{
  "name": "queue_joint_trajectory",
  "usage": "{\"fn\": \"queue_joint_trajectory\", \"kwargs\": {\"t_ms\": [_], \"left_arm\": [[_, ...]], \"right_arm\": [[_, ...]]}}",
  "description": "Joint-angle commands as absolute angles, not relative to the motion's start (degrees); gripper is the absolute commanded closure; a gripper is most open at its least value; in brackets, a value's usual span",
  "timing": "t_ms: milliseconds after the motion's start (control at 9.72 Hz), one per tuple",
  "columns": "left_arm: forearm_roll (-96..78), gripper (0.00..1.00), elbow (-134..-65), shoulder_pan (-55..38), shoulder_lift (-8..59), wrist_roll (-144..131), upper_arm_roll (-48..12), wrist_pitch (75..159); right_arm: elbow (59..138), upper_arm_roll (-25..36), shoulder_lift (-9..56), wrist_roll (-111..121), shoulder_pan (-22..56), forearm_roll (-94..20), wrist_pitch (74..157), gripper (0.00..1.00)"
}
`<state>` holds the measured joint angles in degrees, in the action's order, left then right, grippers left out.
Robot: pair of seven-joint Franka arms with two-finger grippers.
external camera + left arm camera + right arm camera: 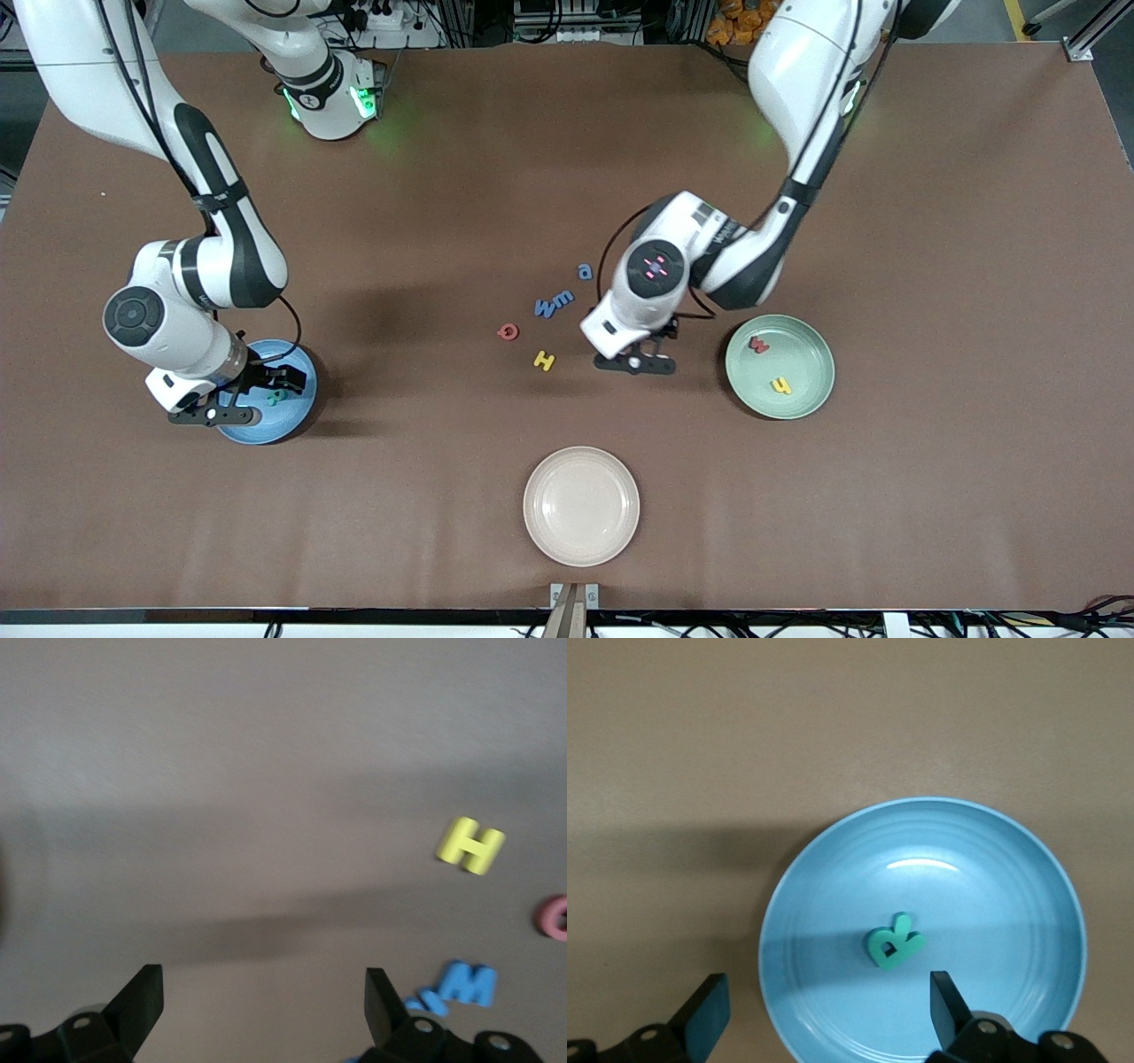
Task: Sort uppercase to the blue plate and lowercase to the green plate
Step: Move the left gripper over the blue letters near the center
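Teal R (894,942) lies flat in blue plate (833,895), below the right pincer (824,1014), which we see wide and empty. Left pincer (264,1005), also wide, hangs over bare brown tabletop (930,221) near yellow H (470,845). Green plate (802,403) holds red w (758,345).

A round, shallow cream-beige plate (580,505) sits on the brown table (930,496), close to the edge nearest the front camera and about midway between the two ends. Nothing lies in it. A small metal bracket (574,595) is fixed at that same table edge, just below the plate in the front view.
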<state>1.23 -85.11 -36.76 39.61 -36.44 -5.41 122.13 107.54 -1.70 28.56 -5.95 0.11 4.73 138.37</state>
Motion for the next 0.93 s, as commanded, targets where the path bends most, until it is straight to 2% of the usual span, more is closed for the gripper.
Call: {"fn": "queue_joint_trajectory", "kwargs": {"t_ms": [0,206,514,823], "left_arm": [[4.7,0.0,-85.7,-39.9,39.0,-41.8,-4.6,122.5],[5.0,0.0,-87.5,-42.1,39.1,-46.7,-4.7,123.0],[5.2,0.0,-94.2,-44.5,39.0,-53.0,-4.8,131.0],[5.3,0.0,-96.5,-45.3,39.1,-54.8,-4.9,133.1]], "right_arm": [[107.8,-1.8,28.2,-9.1,1.3,4.8,138.3,0.0],[107.7,-1.8,28.6,-9.4,1.7,4.7,138.6,0.0],[107.7,-1.8,28.7,-12.8,3.0,4.7,138.6,0.0],[107.1,-1.8,30.1,-15.5,4.4,4.7,139.0,0.0]]}}
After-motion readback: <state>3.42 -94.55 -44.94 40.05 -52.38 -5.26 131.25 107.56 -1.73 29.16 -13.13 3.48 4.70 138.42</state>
